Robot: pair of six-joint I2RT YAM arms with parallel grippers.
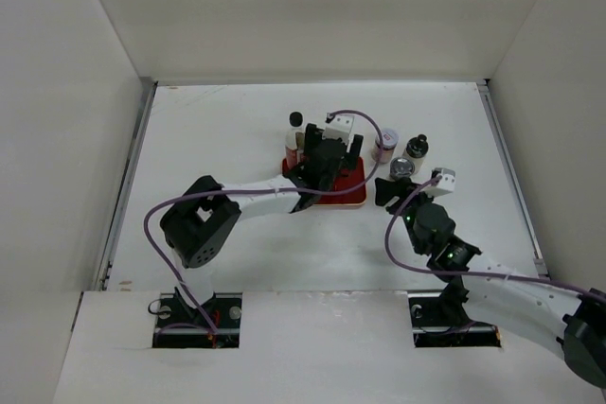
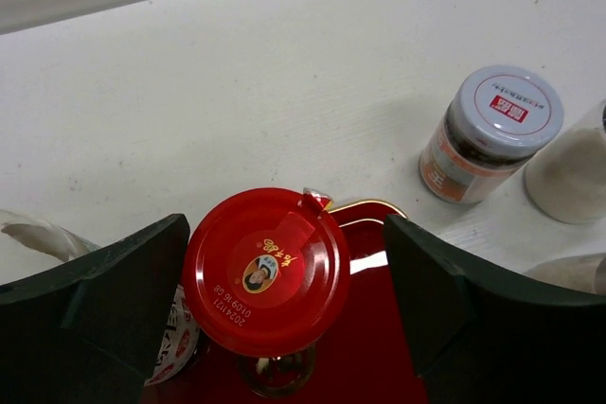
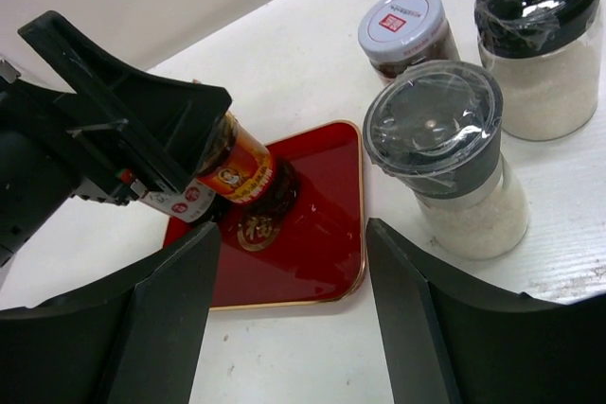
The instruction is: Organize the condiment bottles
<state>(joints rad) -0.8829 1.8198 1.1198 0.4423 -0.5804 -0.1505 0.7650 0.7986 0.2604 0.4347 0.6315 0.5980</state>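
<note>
Left hand astride red-capped jar, seemingly unclamped

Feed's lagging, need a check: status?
Left gripper open around red-capped jar over tray. Right gripper open, empty, near shaker. White-lidded jar, knobbed bottle beside it, off tray.

Five condiment bottles are in view: one tall slim black-capped bottle, one red-capped jar, one grey-capped shaker, one dark-knobbed bottle and one pinkish-white-lidded jar. Two of the five, the shaker and the knobbed bottle, hold white grains. There is one flat red tray. Two arms reach in from the near edge, one left arm and one right arm. Each carries one gripper with two dark fingers, the left gripper and the right gripper. Each arm also trails one purple cable.
</note>
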